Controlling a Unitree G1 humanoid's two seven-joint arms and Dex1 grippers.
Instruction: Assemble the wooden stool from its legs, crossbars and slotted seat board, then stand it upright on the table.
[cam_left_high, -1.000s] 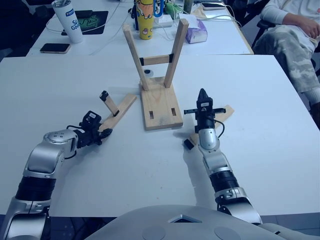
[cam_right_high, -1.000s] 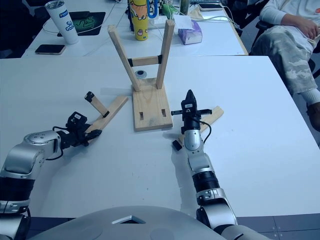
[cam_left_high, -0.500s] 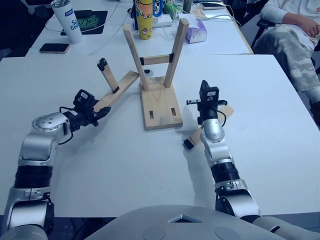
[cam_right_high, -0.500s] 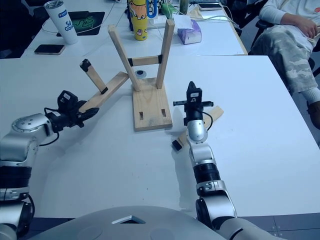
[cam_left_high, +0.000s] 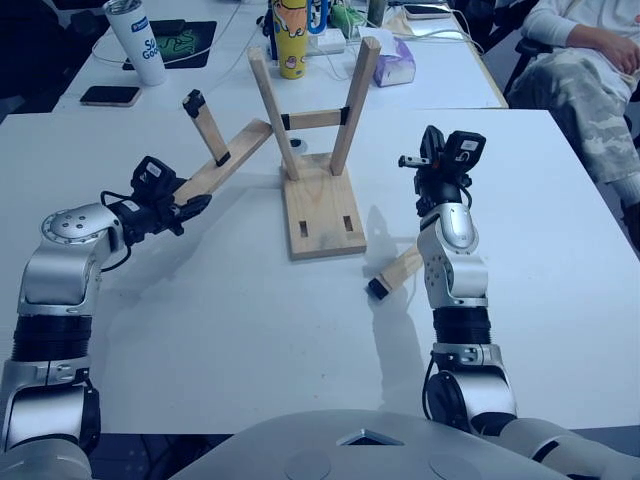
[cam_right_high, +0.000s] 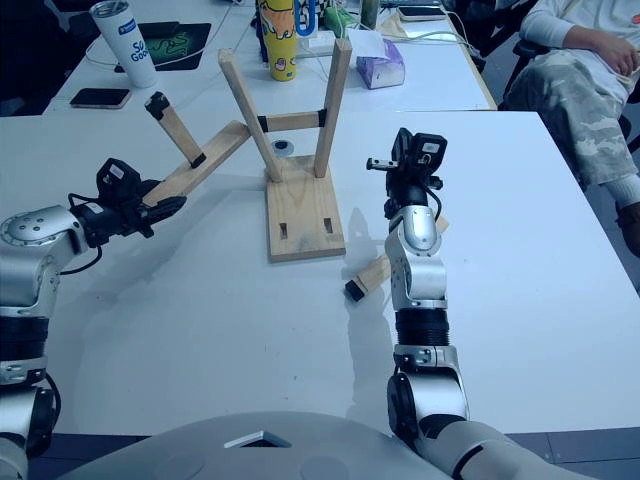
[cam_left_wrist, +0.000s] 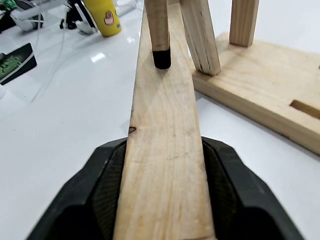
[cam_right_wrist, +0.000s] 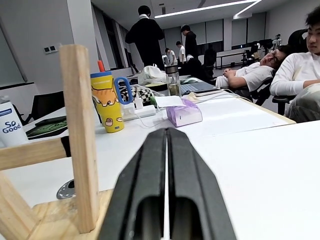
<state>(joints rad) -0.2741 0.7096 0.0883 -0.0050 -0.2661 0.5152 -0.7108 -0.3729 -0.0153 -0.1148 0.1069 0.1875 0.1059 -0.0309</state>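
Seat board (cam_left_high: 322, 205) holds 2 legs (cam_left_high: 352, 105) in slots.

Left arm (cam_left_high: 62, 262) bent, jaws clamped on a wooden leg (cam_left_high: 228, 160); right arm (cam_left_high: 452, 262) raised upright, jaws pressed together.

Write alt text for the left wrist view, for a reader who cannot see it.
The left tool, shut on a flat wooden leg, holds it pointing ahead, to the left of the slotted seat board on the white table. A short bar with a black end sticks out from the leg, and two legs stand on the board.
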